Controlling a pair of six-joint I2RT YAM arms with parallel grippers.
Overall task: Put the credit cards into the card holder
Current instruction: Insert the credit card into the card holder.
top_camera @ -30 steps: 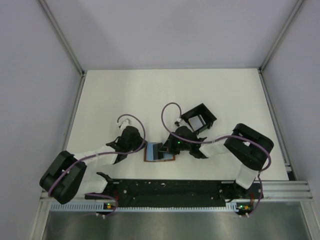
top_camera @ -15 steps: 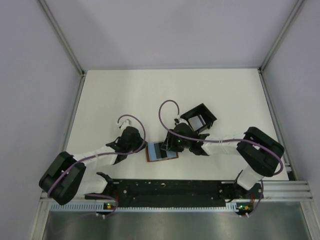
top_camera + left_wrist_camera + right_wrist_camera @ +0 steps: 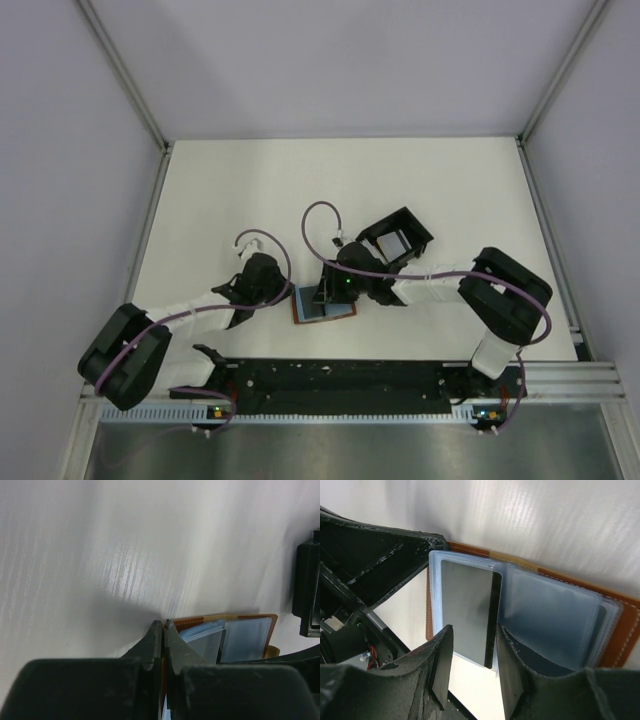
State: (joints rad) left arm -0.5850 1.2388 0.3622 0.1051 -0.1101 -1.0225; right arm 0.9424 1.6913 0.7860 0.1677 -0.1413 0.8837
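White woodgrain table [image 3: 300,180], pale grey walls [image 3: 350,60]. Left gripper [image 3: 163,626] pinches card holder [image 3: 343,312] edge at table's 6 o'clock. Right gripper [image 3: 473,636] jaws apart over it.

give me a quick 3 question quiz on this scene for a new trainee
1. True or false: the card holder lies closed on the table.
2. Fill in: the right end effector has its jaws either side of the grey card edge, and they stand ___.
3. Which pinches the card holder's edge? A) left end effector B) right end effector C) neither
Key: 1 false, it lies open; 2 open; 3 A.
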